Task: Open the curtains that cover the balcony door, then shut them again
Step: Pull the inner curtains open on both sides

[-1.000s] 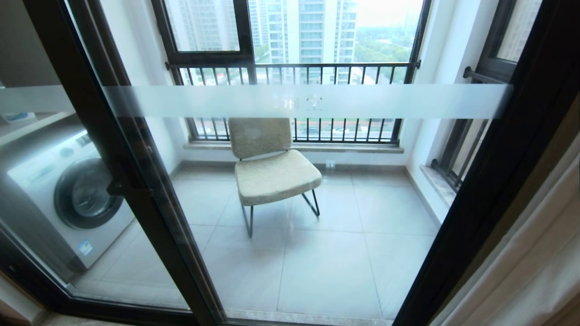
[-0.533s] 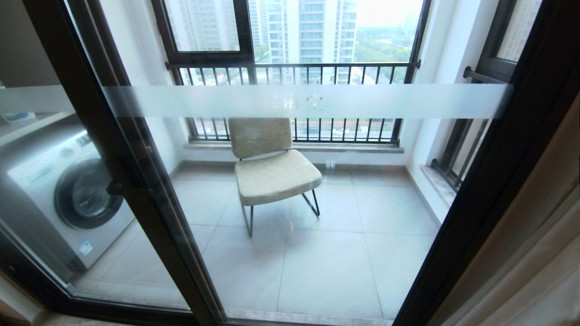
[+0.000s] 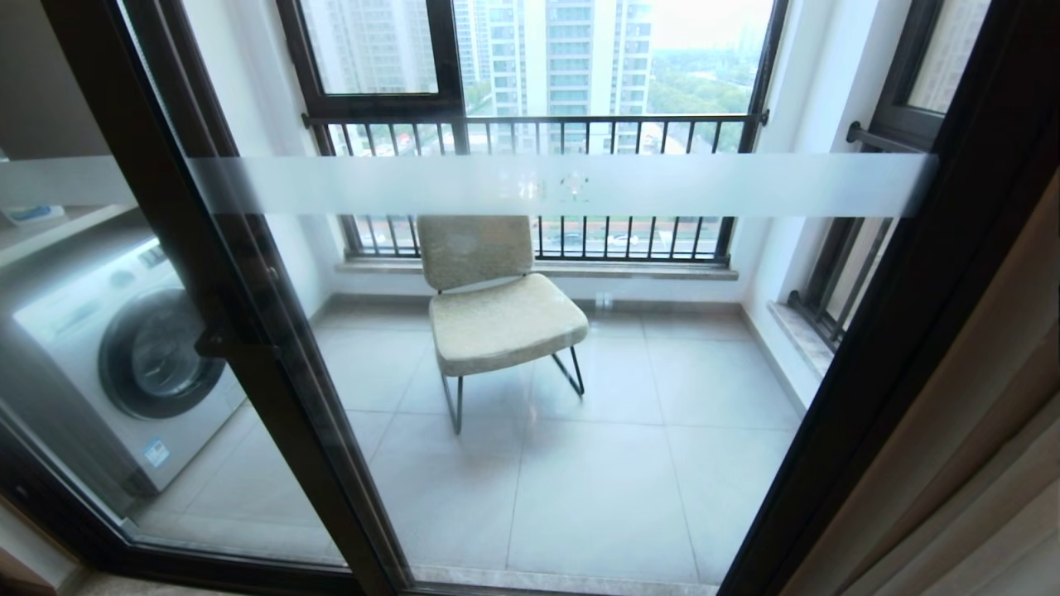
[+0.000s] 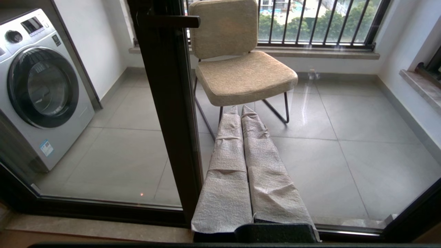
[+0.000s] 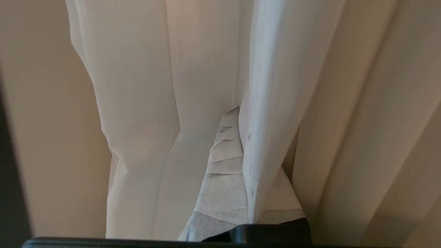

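The balcony door (image 3: 248, 331) stands uncovered, clear glass in black frames with a frosted band (image 3: 563, 184) and a black handle (image 3: 217, 341). The curtains (image 3: 969, 447) are bunched at the far right edge of the head view. In the right wrist view my right gripper (image 5: 241, 115) is shut on the hem of the white sheer (image 5: 272, 103), which runs between its wrapped fingers (image 5: 224, 155); the beige drape (image 5: 379, 120) hangs beside it. My left gripper (image 4: 241, 108) is shut and empty, parked low and pointing at the glass beside the door frame (image 4: 165, 103).
Behind the glass a beige chair (image 3: 497, 314) stands on the tiled balcony floor, with a washing machine (image 3: 124, 356) to the left. Black-framed windows with a barred railing (image 3: 530, 132) close the far side. A stone threshold (image 4: 86, 230) runs under the door.
The curtain folds at the right edge of the head view have drawn further right; the white sheer seen there a second ago has slid almost out of view. The left arm has kept still.
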`<state>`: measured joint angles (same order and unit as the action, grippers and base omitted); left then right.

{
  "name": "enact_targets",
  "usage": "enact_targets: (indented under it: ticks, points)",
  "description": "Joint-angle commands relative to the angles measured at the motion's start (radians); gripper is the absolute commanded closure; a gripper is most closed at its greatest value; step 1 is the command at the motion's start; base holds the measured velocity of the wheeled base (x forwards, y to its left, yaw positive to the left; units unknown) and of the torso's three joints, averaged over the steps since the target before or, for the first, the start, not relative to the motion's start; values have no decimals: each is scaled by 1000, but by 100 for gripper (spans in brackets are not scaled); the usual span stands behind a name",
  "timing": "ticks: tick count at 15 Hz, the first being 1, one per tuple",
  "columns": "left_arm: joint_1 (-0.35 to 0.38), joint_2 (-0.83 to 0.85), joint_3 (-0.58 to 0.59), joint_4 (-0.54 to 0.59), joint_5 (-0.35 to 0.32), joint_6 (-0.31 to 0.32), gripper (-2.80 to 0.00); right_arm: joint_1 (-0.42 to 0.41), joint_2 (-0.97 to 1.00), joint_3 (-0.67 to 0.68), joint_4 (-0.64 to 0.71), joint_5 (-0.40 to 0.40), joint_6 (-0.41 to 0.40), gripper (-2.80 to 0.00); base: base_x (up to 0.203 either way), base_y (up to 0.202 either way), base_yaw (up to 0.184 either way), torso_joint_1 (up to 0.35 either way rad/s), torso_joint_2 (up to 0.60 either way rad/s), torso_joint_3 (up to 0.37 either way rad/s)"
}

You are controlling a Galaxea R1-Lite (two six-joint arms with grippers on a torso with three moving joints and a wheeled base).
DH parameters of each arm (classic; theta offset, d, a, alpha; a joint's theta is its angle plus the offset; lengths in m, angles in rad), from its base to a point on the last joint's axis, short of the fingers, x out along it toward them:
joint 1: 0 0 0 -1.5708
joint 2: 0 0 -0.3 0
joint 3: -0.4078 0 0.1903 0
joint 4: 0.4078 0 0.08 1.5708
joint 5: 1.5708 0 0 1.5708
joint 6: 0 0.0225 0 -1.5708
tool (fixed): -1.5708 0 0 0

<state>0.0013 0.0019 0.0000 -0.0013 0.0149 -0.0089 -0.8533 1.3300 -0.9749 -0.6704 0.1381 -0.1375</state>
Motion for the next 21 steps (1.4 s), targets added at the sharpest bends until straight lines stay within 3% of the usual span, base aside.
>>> enact_targets:
  ticks: [1,12,21]
  points:
    - [1,0,0,0,0,0,0,-34,88,-55,-4,0,13,0,0,0,0,0,0,0]
    - [0,0,0,0,0,0,0,-252,465,-348,-47,0,94,0,0,0,0,0,0,0]
    - [0,0,0,0,0,0,0,-263,425,-343,-76,44,95,0,0,0,0,0,0,0]
